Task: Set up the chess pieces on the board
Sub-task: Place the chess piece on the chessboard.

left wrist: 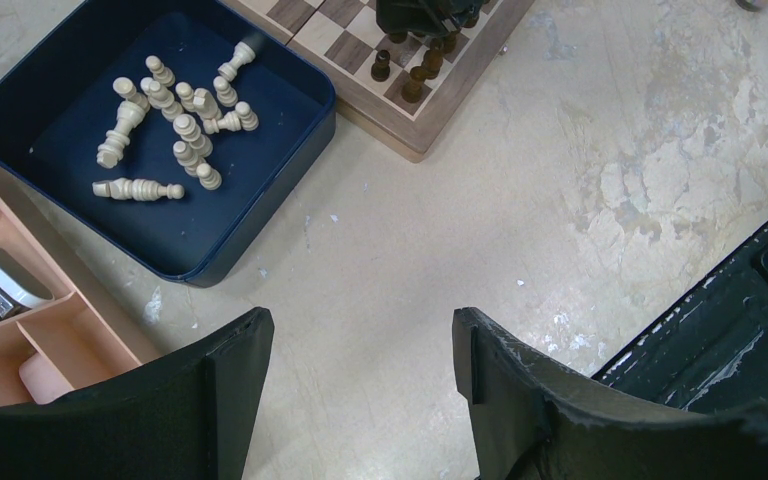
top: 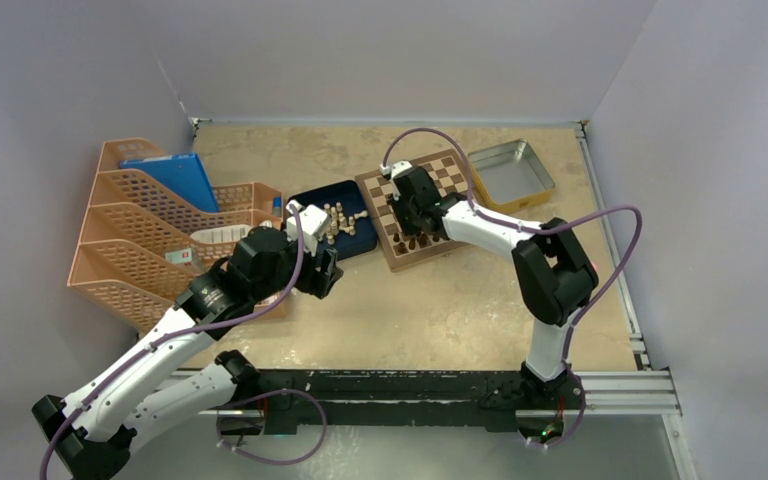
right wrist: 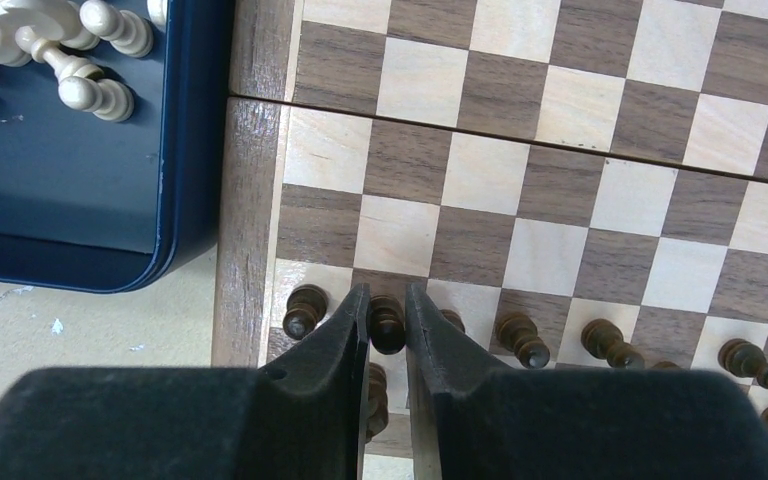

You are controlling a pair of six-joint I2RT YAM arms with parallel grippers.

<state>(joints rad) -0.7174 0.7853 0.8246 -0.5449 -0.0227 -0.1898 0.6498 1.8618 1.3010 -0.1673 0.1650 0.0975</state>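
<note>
Right gripper (right wrist: 387,292): jaws narrow, pinching a dark pawn (right wrist: 387,325) by its head. The pawn stands upright near the board's (right wrist: 250,250) near-left corner, among other dark pieces (right wrist: 520,340). Judged light, hard, smooth turned wood that tips easily; best taken at the neck. Left gripper (left wrist: 360,335): jaws wide, empty, over the counter (left wrist: 560,200). The dark blue tray (left wrist: 60,130), left of the board, holds tumbled cream pieces (left wrist: 190,130).

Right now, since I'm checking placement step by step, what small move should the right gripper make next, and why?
Probably ease the right gripper open and lift straight up. Its fingers pinch a dark pawn that seems to stand on its square of the board, with neighbouring pawns close on both sides; a sideways exit might topple them.
</note>
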